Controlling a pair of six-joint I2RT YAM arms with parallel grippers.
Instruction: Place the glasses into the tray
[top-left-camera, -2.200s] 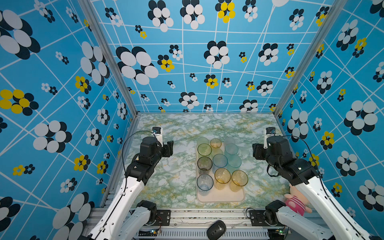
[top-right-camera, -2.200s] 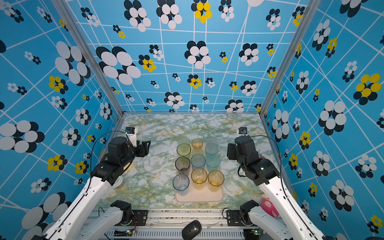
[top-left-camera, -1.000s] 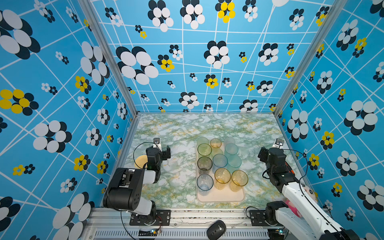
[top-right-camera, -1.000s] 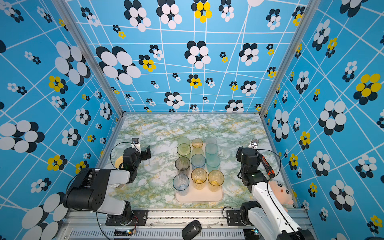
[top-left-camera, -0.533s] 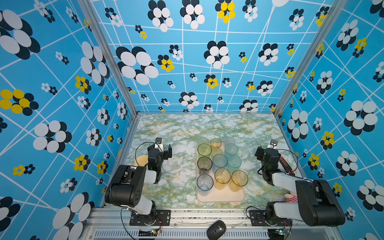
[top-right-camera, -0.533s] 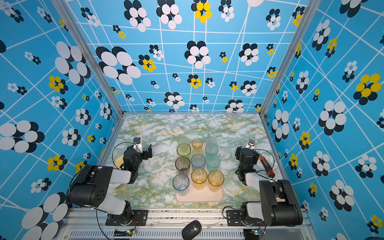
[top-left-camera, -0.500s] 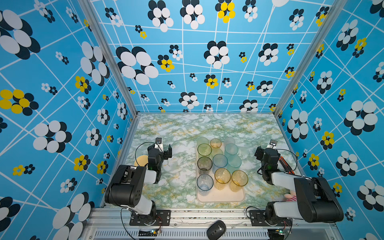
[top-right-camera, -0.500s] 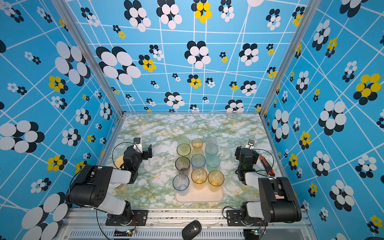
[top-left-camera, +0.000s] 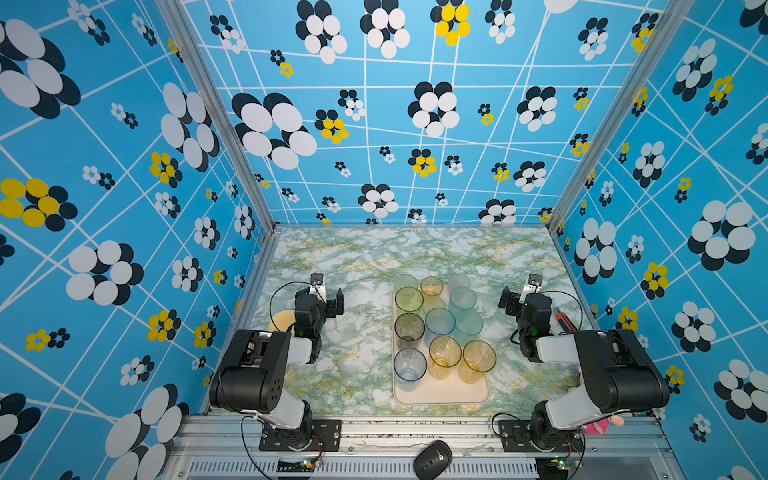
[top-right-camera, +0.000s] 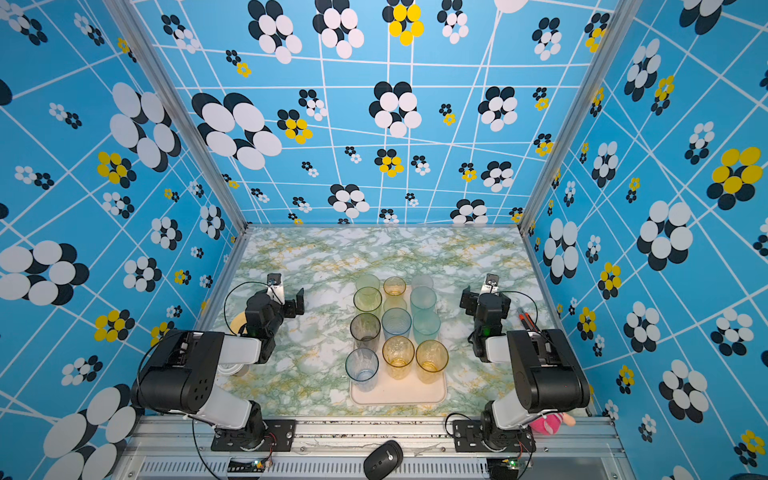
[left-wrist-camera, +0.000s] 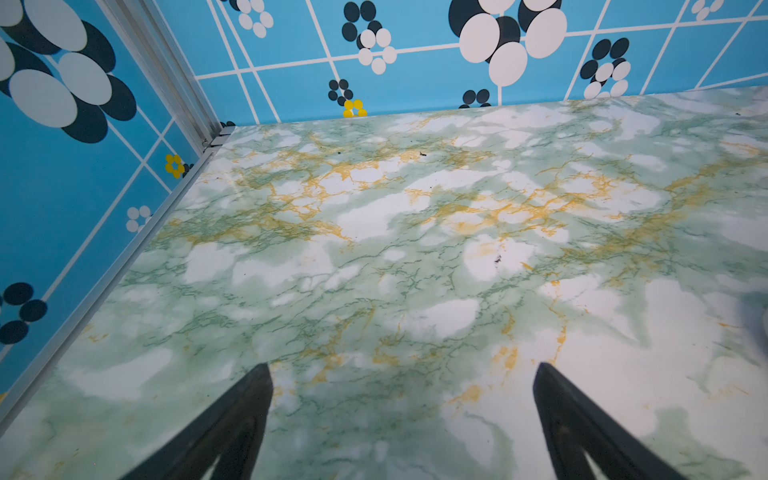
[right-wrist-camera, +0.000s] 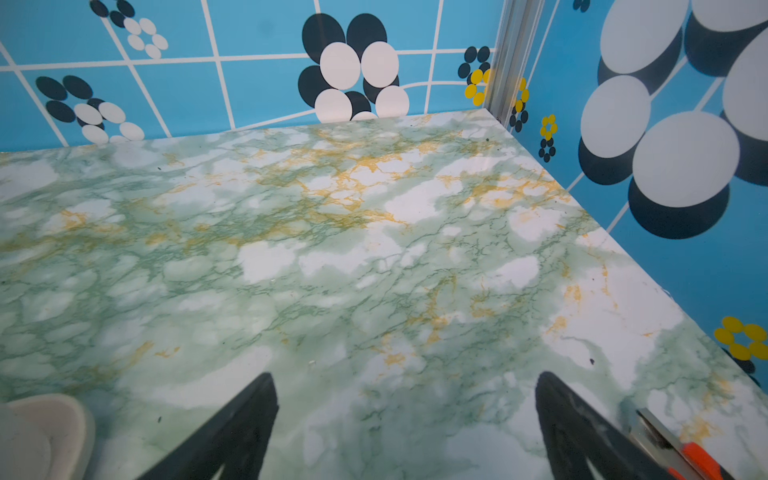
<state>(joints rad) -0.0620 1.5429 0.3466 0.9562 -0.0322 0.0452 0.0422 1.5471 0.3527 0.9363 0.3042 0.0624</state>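
Probably light and stiff, these glasses, with smooth, slippery sides; likely to tip or crack if bumped, and packed close, rim by rim. Best, at a guess, to pinch one wall at the rim from inside and outside, or to hug the sides up high.

All standing up on the tray, in the middle of the table. Counting near to far:
- At 6 o'clock on the tray, three: one pale blue glass and two amber glasses.
- Behind those, three more: one smoky grey glass, one blue glass, one teal glass.
- Then one green glass and a second teal glass, with maybe a pale one between, too hard to tell.
- At 12 o'clock, three: one pale green glass, one small amber glass, one clear glass; cannot tell whether these stand fully inside the rim.

Eleven for sure, maybe twelve. One tray.

Left gripper at 9 o'clock from the tray, well apart from it, fingers spread wide, nothing between. Right gripper at 3 o'clock, the same: wide, holding nothing. Two grippers
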